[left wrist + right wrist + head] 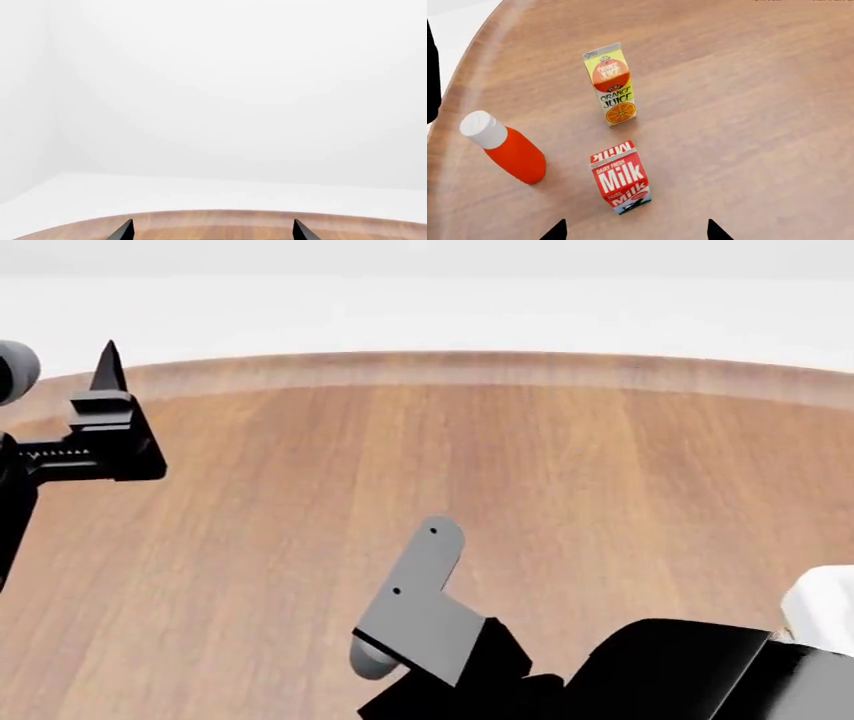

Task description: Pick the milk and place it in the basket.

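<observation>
The milk point(620, 177) is a small carton with a red top and white "Milk" lettering. It stands on the wooden table point(760, 100) in the right wrist view. My right gripper point(635, 231) is open and empty, and the milk sits just beyond the gap between its two dark fingertips. My left gripper point(213, 231) is open and empty, held over the table's far edge and facing white walls. It also shows in the head view point(107, 380) at the far left. The milk does not show in the head view. The basket cannot be made out with certainty.
An orange-and-yellow juice carton point(612, 85) stands beyond the milk. A red bottle with a white cap point(504, 147) stands beside the milk near the table's rounded edge. My right arm point(420, 600) fills the head view's lower middle. A white shape point(821, 608) shows at its right edge.
</observation>
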Motion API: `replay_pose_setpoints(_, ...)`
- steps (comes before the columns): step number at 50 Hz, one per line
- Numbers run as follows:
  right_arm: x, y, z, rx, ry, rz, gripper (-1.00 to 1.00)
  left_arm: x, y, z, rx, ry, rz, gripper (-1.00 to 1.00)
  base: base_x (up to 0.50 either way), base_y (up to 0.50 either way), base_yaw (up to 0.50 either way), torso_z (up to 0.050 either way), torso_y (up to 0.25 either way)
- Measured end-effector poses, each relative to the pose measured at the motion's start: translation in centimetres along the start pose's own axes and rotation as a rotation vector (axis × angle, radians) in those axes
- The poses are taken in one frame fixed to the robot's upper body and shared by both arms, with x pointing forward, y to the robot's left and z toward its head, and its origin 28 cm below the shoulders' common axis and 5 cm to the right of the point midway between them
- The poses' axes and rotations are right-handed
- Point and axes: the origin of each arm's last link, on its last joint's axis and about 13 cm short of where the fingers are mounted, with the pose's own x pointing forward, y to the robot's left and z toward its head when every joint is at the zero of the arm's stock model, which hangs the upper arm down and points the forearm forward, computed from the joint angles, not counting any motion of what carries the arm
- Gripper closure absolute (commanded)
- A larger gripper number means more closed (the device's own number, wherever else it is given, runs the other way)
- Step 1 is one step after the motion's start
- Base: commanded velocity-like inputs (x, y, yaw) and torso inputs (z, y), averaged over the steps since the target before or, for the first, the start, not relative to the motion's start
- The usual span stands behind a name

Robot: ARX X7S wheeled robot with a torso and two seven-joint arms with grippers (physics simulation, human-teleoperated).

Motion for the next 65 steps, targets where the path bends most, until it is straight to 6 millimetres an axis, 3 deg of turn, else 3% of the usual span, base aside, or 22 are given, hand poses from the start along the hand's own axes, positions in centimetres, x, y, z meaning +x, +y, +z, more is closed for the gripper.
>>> replay_pose_setpoints(31, 4.6, -2.5, -1.0, 0.005, -0.018, 0.132, -1.0, -0.1, 0.0, -0.2, 0.002, 0.002, -0.005, -1.0, 0.0, 0.0, 0.0, 0.0, 0.0)
replay_pose_setpoints(65, 8.4, -3.4, -3.1, 0.038, -0.021, 0.247, -1.0, -0.3, -0.1, -0.2, 0.005, 0.003, -0.014, -1.0, 0.0, 0.0, 0.0, 0.0, 0.0)
